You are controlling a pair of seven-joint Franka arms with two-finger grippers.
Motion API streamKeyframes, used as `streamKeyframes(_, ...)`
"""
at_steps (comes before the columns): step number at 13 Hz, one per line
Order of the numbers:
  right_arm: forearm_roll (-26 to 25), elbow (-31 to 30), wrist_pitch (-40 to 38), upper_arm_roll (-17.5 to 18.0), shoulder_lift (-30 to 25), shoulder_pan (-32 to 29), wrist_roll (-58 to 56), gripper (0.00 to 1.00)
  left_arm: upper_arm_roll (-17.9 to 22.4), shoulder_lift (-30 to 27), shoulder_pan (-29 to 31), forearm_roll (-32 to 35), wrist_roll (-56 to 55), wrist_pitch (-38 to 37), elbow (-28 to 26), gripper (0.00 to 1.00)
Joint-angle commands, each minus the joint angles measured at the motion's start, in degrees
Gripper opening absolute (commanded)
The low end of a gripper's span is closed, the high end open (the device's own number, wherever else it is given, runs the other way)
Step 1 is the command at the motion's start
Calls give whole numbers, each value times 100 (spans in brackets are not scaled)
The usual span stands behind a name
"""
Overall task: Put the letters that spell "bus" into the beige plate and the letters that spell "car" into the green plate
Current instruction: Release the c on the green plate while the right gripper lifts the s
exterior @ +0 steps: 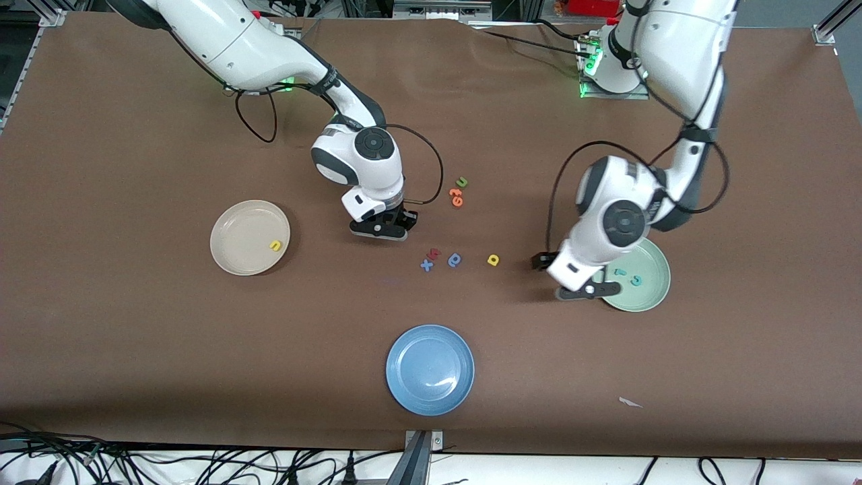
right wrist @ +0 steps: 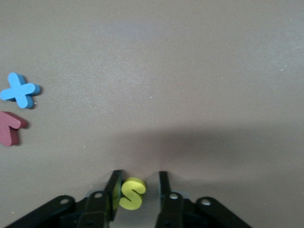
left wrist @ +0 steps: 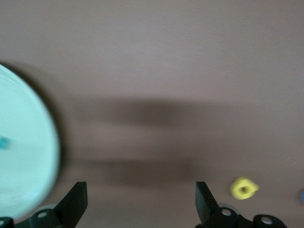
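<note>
The beige plate [exterior: 229,252] holds a yellow "u" [exterior: 275,246]. My right gripper [exterior: 380,230] is down at the table beside that plate, open and narrowed around the yellow "s" [right wrist: 131,193]. One finger [right wrist: 114,183] touches the letter and a gap shows at the other. The green plate [exterior: 650,296] holds a teal "r" [exterior: 619,271] and a teal "c" [exterior: 636,280]. My left gripper [exterior: 586,291] hangs open and empty at that plate's rim [left wrist: 28,156]. The yellow "a" [exterior: 493,260] lies on the table between the arms and shows again as the yellow "a" [left wrist: 243,188].
A blue plate [exterior: 429,369] sits nearest the front camera. A blue "x" [exterior: 427,265], a red letter [exterior: 434,253] and a blue round letter [exterior: 454,260] lie mid-table. Orange letters [exterior: 456,197] and a green "u" [exterior: 462,182] lie farther back.
</note>
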Motion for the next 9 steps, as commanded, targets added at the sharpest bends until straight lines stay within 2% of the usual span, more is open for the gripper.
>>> streamKeyframes(1, -101, 68, 51, -36, 122, 59, 210, 22, 33, 527, -288, -173, -956, -2, 633, 100)
streamKeyframes(5, -119, 68, 42, -45, 69, 32, 192, 14, 33, 1116, -491, -182, -2213, -2, 1300, 100)
streamKeyframes(7, -119, 68, 16, -45, 8, 15, 122, 13, -63, 1170, -491, -401, -2750, -2, 1337, 99)
streamKeyframes(9, -110, 15, -46, -36, -193, -142, -35, 13, -72, 1178, -526, -717, -2831, 7, 1337, 97)
